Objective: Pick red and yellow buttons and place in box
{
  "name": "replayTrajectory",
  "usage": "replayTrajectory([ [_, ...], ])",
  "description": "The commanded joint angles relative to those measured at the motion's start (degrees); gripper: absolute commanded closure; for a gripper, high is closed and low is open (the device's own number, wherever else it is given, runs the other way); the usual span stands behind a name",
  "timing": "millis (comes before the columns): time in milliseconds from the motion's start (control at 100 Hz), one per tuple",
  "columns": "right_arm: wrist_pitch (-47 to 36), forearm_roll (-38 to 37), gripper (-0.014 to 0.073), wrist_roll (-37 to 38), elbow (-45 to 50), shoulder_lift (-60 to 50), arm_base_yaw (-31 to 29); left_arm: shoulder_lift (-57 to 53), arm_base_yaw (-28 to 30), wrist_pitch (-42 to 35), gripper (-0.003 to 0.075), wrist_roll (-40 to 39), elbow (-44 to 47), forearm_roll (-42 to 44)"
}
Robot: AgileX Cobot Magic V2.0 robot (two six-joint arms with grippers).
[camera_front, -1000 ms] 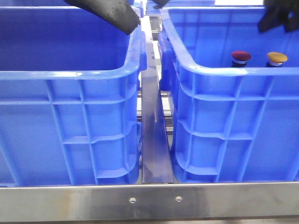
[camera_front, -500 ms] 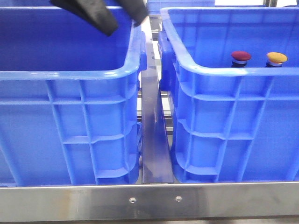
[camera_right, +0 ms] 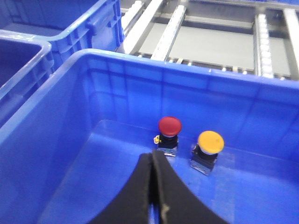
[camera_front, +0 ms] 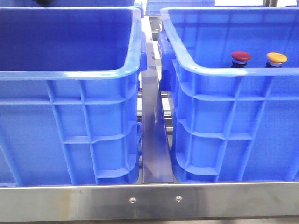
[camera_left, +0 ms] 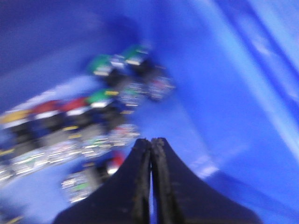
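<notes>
Left end effector (camera_left: 151, 186) now almost gone from front view, fingers together.

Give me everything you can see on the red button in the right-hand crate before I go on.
The red button has a dark red, smooth domed mushroom cap on a silver collar over a dark body with a small yellow tag at its side. It stands upright on the floor of the right blue crate, near the far wall, beside the yellow button but not touching it. Nothing grips it; the right hand hangs above, fingers closed together.
</notes>
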Motion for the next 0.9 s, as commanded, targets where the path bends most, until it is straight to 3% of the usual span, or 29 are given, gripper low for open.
replayTrajectory([
  [0,-1.23,-1.12,0.0696,-0.9,-0.2,-2.65,-0.25,-4.98,2.82,-4.62,0.0741,-0.68,0.18,-0.54],
  [310,-2.97,-2.61,0.0696,-0.9,2.22,-6.49,-0.25,-22.26,10.87,-17.55,0.0741,-0.68,16.07,2.09],
  [570,-4.54,-2.56,0.0696,-0.9,2.22,-6.49,1.81,-35.58,19.14,-22.53,0.0741,-0.68,29.22,2.8],
  [890,-5.07,-2.61,0.0696,-0.9,3.63,-10.32,3.78,-54.11,20.04,-32.65,0.0741,-0.68,43.61,2.57],
])
